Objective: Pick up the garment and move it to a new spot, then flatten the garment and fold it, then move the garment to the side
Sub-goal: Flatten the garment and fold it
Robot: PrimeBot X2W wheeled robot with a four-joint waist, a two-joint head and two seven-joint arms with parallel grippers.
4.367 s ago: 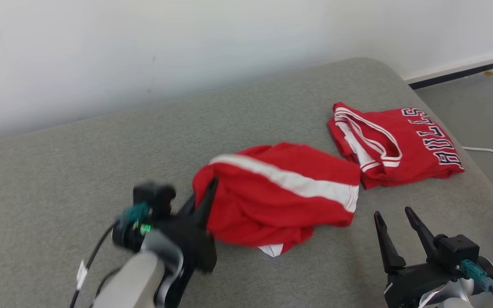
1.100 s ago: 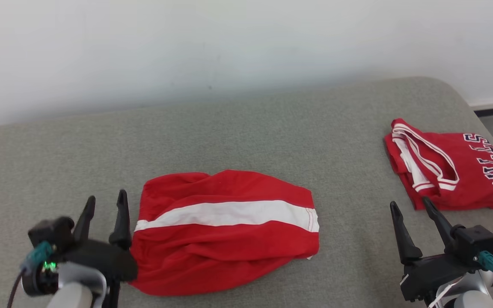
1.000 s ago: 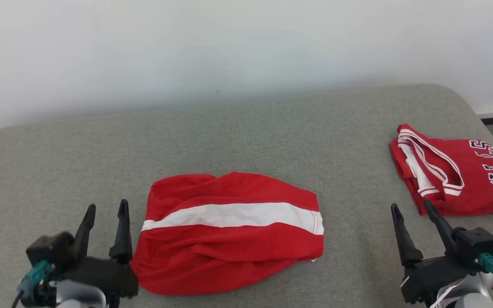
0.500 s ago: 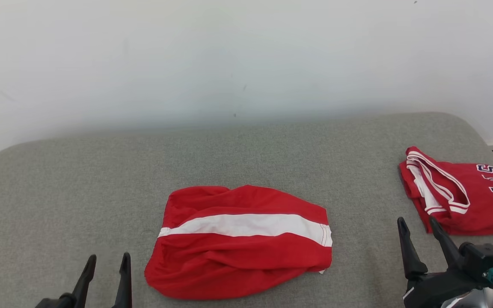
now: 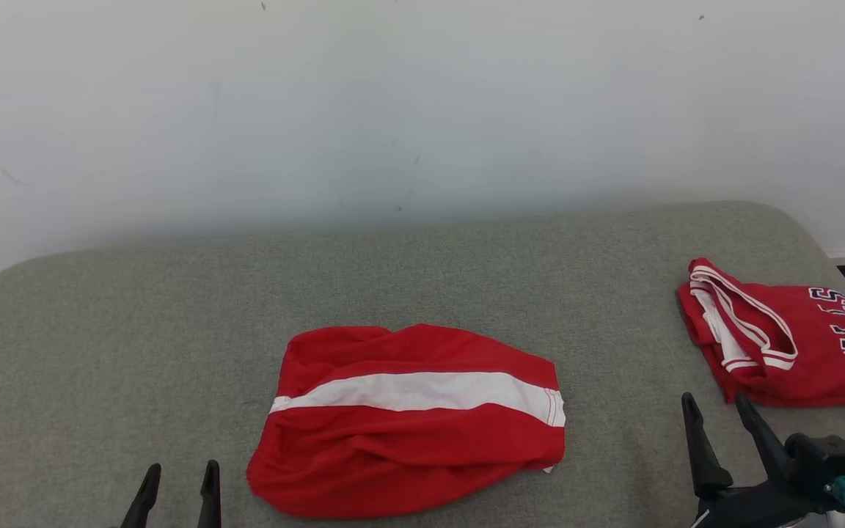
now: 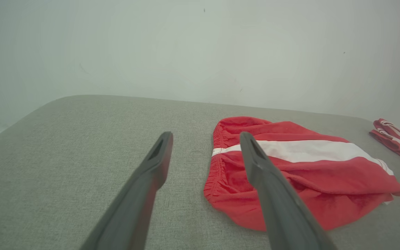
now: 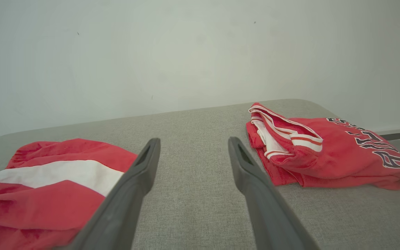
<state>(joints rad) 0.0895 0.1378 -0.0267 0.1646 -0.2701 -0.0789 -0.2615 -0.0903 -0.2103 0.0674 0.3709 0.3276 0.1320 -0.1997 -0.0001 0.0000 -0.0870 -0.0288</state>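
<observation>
Red shorts (image 5: 411, 422) are laid, loosely folded, on the grey padded surface (image 5: 136, 330), toward its near side and about midway across the head view. Their long axis is set left to right, and a white stripe (image 5: 415, 391) is run along it. The gathered waistband (image 6: 217, 163) is turned toward the robot's left and the stitched hem (image 5: 554, 407) toward its right. The near edge is bunched and rounded rather than flat.

A folded red jersey (image 5: 796, 352) with dark lettering is seen well apart to the right, near the surface's right end, with bare grey fabric between the two garments. A pale wall (image 5: 393, 110) is seen behind.

The left gripper (image 5: 181, 469) is held just left of the waistband, its jaws spread apart with nothing held. The right gripper (image 5: 714, 402) is held between shorts and jersey, its jaws likewise parted. Neither is touching cloth.

The waistband's elastic gathers are made out in the left wrist view. The jersey's white-trimmed opening and layered folds are shown more plainly in the right wrist view than in the head view.
</observation>
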